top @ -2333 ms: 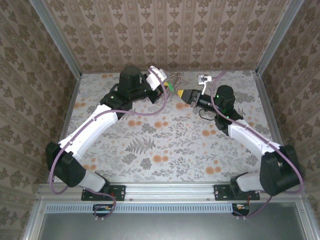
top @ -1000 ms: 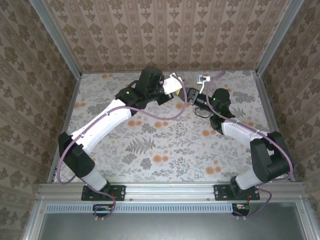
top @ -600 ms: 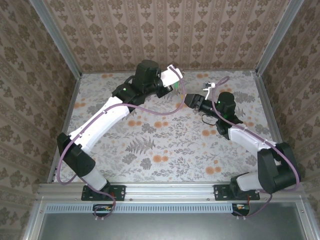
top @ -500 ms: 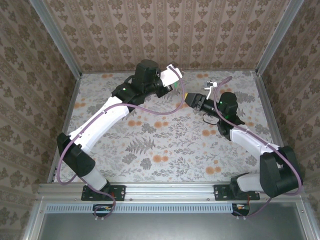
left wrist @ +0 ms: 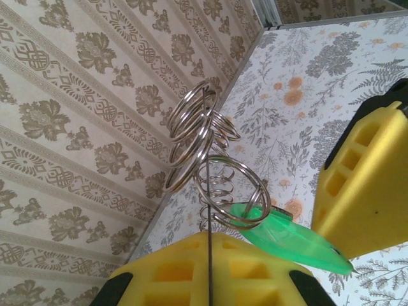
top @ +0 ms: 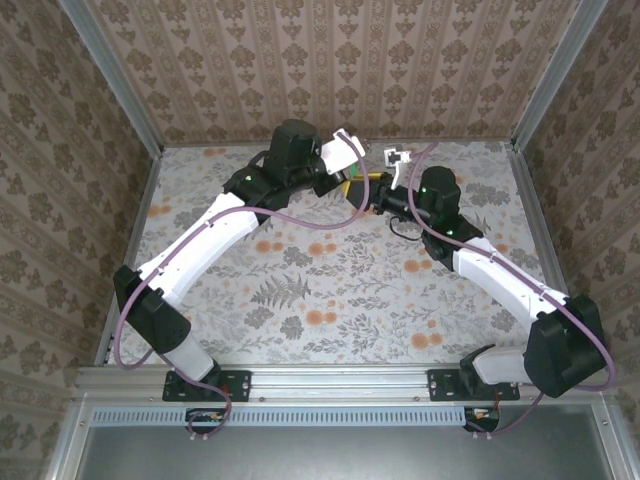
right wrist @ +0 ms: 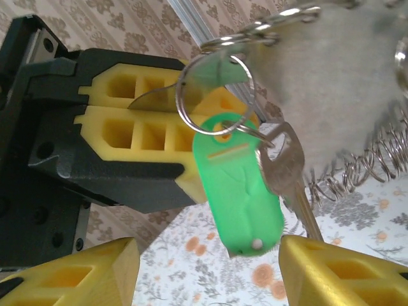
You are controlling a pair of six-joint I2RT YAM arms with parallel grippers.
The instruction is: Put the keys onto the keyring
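Floral bench (top: 330, 290), top view: left gripper (top: 346, 175) and right gripper (top: 372, 192) meet aloft at rear.
Left wrist: left gripper pressed together, pinching steel keyring (left wrist: 199, 139).
Right wrist: right gripper spread astride green-tagged key (right wrist: 239, 191) hanging from keyring.
Judged: threading; next, pinch key squarely.

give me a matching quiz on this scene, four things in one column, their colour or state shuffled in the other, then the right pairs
Column A
1. left gripper
2. right gripper
3. key tag
4. key

Column B
a. silver, hanging beside the tag
b. bright green
c. open, one finger on each side, below the tag
d. shut on the keyring

Pairs: 1-d, 2-c, 3-b, 4-a
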